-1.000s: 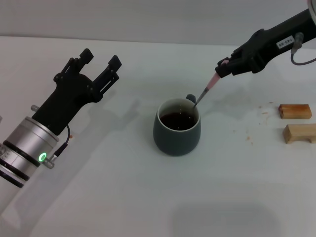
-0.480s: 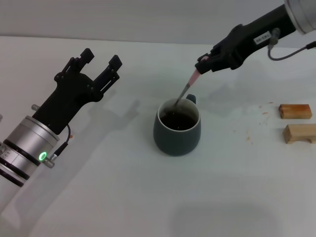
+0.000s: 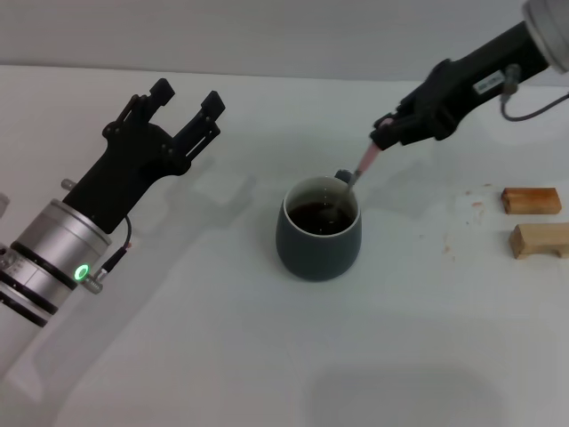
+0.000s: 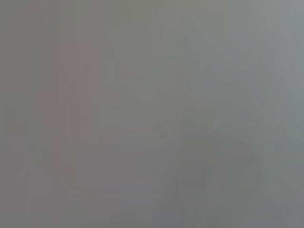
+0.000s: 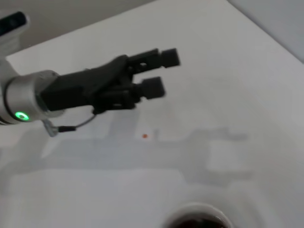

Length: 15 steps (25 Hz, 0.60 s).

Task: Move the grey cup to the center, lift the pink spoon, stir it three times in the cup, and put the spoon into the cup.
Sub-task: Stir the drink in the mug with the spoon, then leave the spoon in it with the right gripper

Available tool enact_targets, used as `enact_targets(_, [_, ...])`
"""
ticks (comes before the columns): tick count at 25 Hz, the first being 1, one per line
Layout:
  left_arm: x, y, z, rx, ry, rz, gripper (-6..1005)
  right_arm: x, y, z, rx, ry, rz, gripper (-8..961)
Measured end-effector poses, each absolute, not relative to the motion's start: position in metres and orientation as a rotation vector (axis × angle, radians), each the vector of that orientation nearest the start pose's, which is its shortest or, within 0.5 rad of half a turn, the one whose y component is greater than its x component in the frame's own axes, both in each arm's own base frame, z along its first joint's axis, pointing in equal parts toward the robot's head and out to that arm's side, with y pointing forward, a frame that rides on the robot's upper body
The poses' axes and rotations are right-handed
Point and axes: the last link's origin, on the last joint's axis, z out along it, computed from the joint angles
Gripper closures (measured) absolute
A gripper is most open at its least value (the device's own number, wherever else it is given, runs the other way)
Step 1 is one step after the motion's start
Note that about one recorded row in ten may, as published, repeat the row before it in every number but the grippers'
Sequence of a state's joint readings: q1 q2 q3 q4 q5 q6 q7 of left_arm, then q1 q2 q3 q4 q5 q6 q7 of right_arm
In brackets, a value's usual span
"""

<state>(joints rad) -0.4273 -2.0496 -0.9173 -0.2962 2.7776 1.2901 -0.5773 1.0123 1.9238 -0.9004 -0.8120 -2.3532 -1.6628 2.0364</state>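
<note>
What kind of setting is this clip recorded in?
Probably a lab test bench, not a kitchen: a plain white table, one grey cup being stirred with a pink spoon by the right gripper, and two wooden blocks as props.

The left wrist view shows only a blank, even grey field. Faint, soft-edged variations in tone cross it: a slightly pinkish-grey cast toward one side and a slightly cooler, bluish-grey cast toward the other, with a few vague paler streaks between them. No object, edge or pincer can be made out, and what the camera faces cannot be told.
</note>
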Motion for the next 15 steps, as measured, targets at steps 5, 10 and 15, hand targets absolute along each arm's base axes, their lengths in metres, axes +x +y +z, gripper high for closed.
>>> enact_targets(5, [-0.256,0.325,-0.042,-1.939,-0.6,-1.181,170,0.128,0.427,0.054,-2.936,0.64,-0.033,787])
enact_targets(10, [-0.255,0.326,-0.044,-1.95,-0.604,-1.173,170,0.117,0.43,0.047,-2.94,0.586,-0.033,784])
enact_targets(15, [-0.254,0.326,-0.045,-1.952,-0.606,-1.176,170,0.103,0.431,0.033,-2.968,0.508,-0.053,782])
